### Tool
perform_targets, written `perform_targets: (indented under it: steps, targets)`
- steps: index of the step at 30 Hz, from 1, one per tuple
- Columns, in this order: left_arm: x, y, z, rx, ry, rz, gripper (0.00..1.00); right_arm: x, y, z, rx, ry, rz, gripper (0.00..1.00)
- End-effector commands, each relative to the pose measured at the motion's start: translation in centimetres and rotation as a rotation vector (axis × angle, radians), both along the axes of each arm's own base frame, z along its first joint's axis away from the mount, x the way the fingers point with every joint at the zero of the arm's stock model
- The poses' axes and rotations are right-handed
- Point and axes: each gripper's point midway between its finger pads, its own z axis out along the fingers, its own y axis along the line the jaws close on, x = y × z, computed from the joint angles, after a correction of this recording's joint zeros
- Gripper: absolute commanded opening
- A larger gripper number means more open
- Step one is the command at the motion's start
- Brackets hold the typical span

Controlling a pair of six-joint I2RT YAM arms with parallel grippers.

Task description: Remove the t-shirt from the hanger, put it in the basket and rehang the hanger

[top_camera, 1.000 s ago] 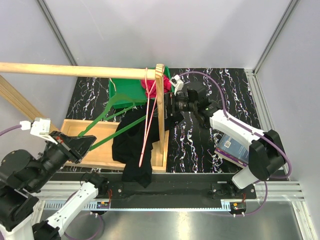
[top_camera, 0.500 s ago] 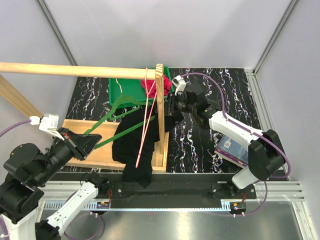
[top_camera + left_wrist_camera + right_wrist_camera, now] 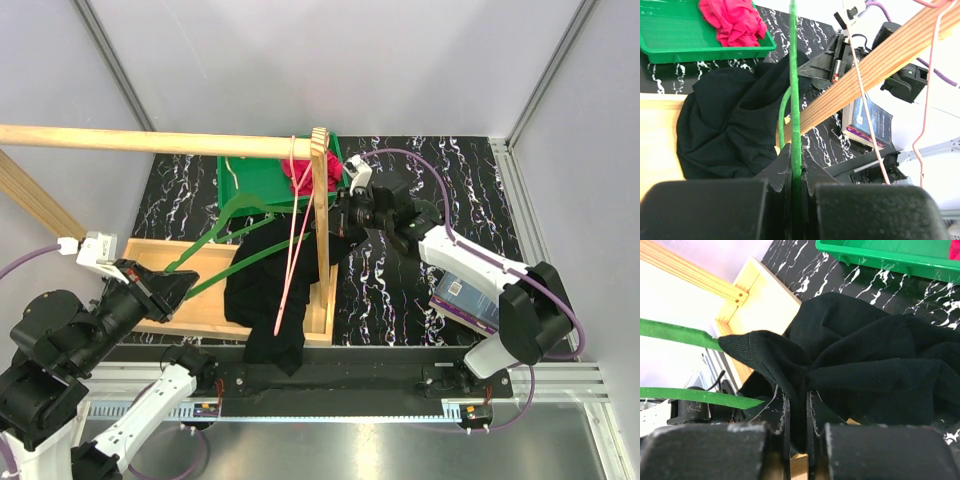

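The black t-shirt (image 3: 265, 290) lies bunched over the right end of the wooden tray (image 3: 190, 310), still on the green hanger (image 3: 225, 225). My left gripper (image 3: 185, 283) is shut on the hanger's free end; in the left wrist view the hanger (image 3: 793, 75) runs straight up from between the fingers (image 3: 796, 155) past the t-shirt (image 3: 730, 130). My right gripper (image 3: 335, 225) is shut on a fold of the t-shirt's upper right edge. In the right wrist view the black cloth (image 3: 865, 360) is pinched between the jaws (image 3: 796, 400), with the green hanger (image 3: 675, 333) at the left.
A wooden post (image 3: 322, 210) stands just left of my right gripper, under a horizontal rail (image 3: 150, 142). A pink wire hanger (image 3: 295, 240) hangs from that rail. A green tray (image 3: 250, 182) holding a red cloth (image 3: 300, 175) sits behind. A book (image 3: 462, 295) lies at the right.
My right gripper has closed on the t-shirt. The left arm has shifted a little with the hanger still in its grip.
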Motion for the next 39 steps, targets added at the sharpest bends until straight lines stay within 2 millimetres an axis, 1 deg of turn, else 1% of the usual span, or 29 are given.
perform_targets:
  steps: [1, 2, 3, 5, 8, 9, 10, 11, 13, 14, 15, 16, 17, 19, 21, 23, 25, 27, 29, 30, 31, 32, 34, 35, 36, 37, 38, 39]
  targets:
    - [0.1, -0.5, 0.7, -0.016, -0.035, -0.026, 0.0, -1.5, 1.7, 3.7, 0.13, 0.02, 0.064, 0.3]
    - [0.0, -0.5, 0.7, -0.015, -0.036, -0.026, 0.0, -1.5, 1.7, 3.8, 0.133, 0.022, 0.068, 0.59]
    - [0.0, -0.4, 0.7, -0.012, -0.038, -0.024, 0.0, -1.6, 1.7, 3.7, 0.135, 0.028, 0.068, 0.6]
    - [0.0, -0.3, 0.5, -0.007, -0.036, -0.02, 0.0, -1.8, 1.7, 3.8, 0.139, 0.031, 0.074, 0.6]
    - [0.1, -0.1, -0.2, 0.006, -0.022, -0.011, 0.0, -1.9, 1.4, 4.2, 0.144, 0.026, 0.059, 0.56]
    - [0.2, -0.1, -0.3, 0.012, -0.018, -0.008, 0.0, -2.0, 1.3, 4.5, 0.147, 0.017, 0.057, 0.52]
    - [0.1, -0.1, -0.4, 0.013, -0.018, -0.008, 0.0, -2.0, 1.1, 4.3, 0.14, 0.023, 0.047, 0.49]
    - [0.1, 0.0, -0.5, 0.015, -0.018, -0.007, 0.0, -2.0, 1.1, 4.6, 0.141, 0.019, 0.045, 0.49]
    - [0.2, 0.2, -0.7, 0.023, -0.015, 0.001, 0.0, -2.1, 1.0, 4.2, 0.128, 0.029, 0.045, 0.47]
    - [0.2, 0.2, -0.8, 0.029, -0.015, 0.003, 0.0, -2.1, 1.0, 4.3, 0.128, 0.029, 0.048, 0.48]
    - [0.3, 0.5, -0.9, 0.038, -0.013, 0.014, 0.0, -2.3, 1.0, 4.3, 0.127, 0.032, 0.056, 0.53]
    - [0.4, 0.6, -1.1, 0.046, -0.008, 0.021, 0.0, -2.5, 0.9, 4.2, 0.124, 0.034, 0.06, 0.65]
    - [0.4, 0.7, -1.2, 0.054, -0.009, 0.027, 0.0, -2.6, 0.8, 4.3, 0.125, 0.033, 0.061, 0.69]
    - [0.4, 1.0, -1.4, 0.066, -0.004, 0.041, 0.0, -2.8, 0.7, 4.3, 0.124, 0.032, 0.058, 0.76]
    - [0.5, 1.1, -1.5, 0.073, -0.003, 0.041, 0.0, -2.8, 0.3, 4.2, 0.117, 0.026, 0.044, 0.76]
    - [0.4, 1.1, -1.5, 0.071, -0.003, 0.041, 0.0, -2.7, 0.3, 3.8, 0.11, 0.033, 0.041, 0.74]
    - [0.4, 1.0, -1.4, 0.069, -0.002, 0.039, 0.0, -2.7, 0.4, 3.5, 0.106, 0.042, 0.043, 0.68]
    - [0.3, 1.1, -1.3, 0.07, -0.006, 0.038, 0.0, -2.5, 0.6, 3.1, 0.104, 0.058, 0.042, 0.53]
    - [0.2, 1.2, -1.2, 0.071, -0.012, 0.041, 0.0, -2.4, 0.7, 2.9, 0.101, 0.066, 0.037, 0.42]
    - [0.1, 1.4, -1.1, 0.074, -0.015, 0.049, 0.0, -2.4, 0.7, 2.9, 0.1, 0.069, 0.037, 0.34]
    - [0.1, 1.5, -1.0, 0.077, -0.015, 0.049, 0.0, -2.4, 0.6, 2.9, 0.098, 0.07, 0.039, 0.32]
    - [0.0, 1.5, -1.0, 0.081, -0.017, 0.046, 0.0, -2.6, 0.5, 2.9, 0.099, 0.07, 0.037, 0.32]
    - [0.0, 2.2, -0.8, 0.098, -0.019, 0.077, 0.0, -2.7, 0.3, 2.7, 0.09, 0.067, 0.038, 0.32]
    - [-0.1, 2.5, -1.1, 0.115, -0.014, 0.086, 0.0, -2.9, 0.1, 3.0, 0.092, 0.057, 0.038, 0.3]
    - [-0.2, 3.3, -0.6, 0.121, -0.025, 0.12, 0.0, -2.8, -0.1, 3.0, 0.085, 0.048, 0.022, 0.21]
    - [-0.3, 3.7, -0.4, 0.128, -0.032, 0.137, 0.0, -2.8, -0.4, 2.4, 0.072, 0.057, 0.009, 0.17]
    - [-0.6, 4.2, -0.3, 0.142, -0.035, 0.152, 0.0, -2.9, -0.6, 2.6, 0.074, 0.048, 0.002, 0.17]
    - [-0.8, 4.8, 0.3, 0.142, -0.055, 0.176, 0.0, -2.9, -0.7, 2.5, 0.069, 0.045, -0.004, 0.19]
